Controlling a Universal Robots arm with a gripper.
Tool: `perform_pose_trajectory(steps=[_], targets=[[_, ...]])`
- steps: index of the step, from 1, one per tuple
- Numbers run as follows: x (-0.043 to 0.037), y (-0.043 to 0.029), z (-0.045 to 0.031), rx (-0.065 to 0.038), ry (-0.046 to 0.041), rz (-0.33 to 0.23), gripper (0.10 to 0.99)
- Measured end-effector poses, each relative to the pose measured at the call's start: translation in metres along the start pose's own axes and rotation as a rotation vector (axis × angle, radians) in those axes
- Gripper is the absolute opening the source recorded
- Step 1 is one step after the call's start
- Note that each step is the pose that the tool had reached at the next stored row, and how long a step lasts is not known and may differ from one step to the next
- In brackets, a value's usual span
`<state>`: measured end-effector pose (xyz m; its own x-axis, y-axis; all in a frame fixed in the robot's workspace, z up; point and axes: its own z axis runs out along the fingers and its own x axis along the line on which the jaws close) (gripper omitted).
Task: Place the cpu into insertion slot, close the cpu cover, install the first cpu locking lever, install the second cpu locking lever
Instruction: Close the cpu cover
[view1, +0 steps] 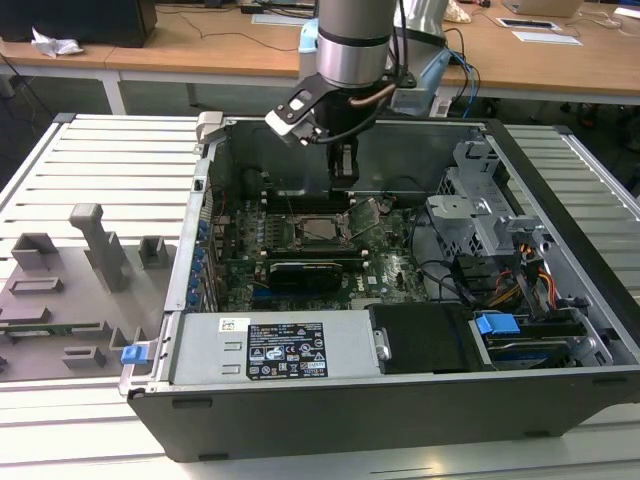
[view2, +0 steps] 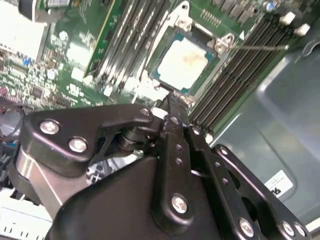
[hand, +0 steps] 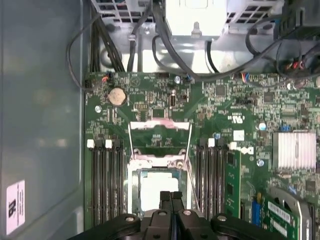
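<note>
Cpu (view2: 184, 61) and gripper (view2: 169, 102) sat close together as I watched. The gripper's two black fingers (hand: 165, 197) were pressed together and pinched nothing. Their tips hung just over one edge of the chip, though I could not tell whether they touched it.

The cpu lay flat and square in the insertion slot (view2: 223, 44) with its pale top bare, so that first step looked done. Beyond it, in the first wrist view, the cpu cover (hand: 160, 125) stood swung back off the socket, green board showing through its opening, so it was not yet closed.

A thin wire locking lever (view2: 260, 47) stuck out free past the memory slots (view2: 235, 75), and I judged both levers not yet installed.

In the exterior view all this sat at the frame's centre, inside the open computer case (view1: 300, 420) on the slatted desk (view1: 100, 150).
</note>
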<state>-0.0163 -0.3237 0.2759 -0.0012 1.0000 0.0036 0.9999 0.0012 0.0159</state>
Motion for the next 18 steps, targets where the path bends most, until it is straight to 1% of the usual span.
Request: perform_pose_trajectory(steps=[1, 2, 4, 5, 7, 8, 10, 14, 16, 18], targets=[[0.0, 0.0017, 0.0001, 0.0, 0.0039, -0.007, 0.106], [0.0001, 0.0045, 0.0003, 0.0, 0.0059, -0.027, 0.106], [0.0, 0.0054, 0.0008, 0.0, 0.0064, -0.059, 0.106], [0.0, 0.0073, 0.0011, 0.001, 0.0067, -0.086, 0.106], [0.0, 0.0108, 0.0013, 0.0, 0.0071, -0.096, 0.106], [0.0001, 0.0157, 0.0014, 0.001, 0.0072, -0.099, 0.106], [0.0006, 0.0227, 0.0016, 0.001, 0.0072, -0.099, 0.106], [0.0015, 0.03, 0.0032, 0.001, 0.0068, -0.082, 0.106], [0.0015, 0.0358, 0.0043, 0.001, 0.007, -0.079, 0.106], [0.0015, 0.0379, 0.0047, 0.0, 0.007, -0.078, 0.106]])
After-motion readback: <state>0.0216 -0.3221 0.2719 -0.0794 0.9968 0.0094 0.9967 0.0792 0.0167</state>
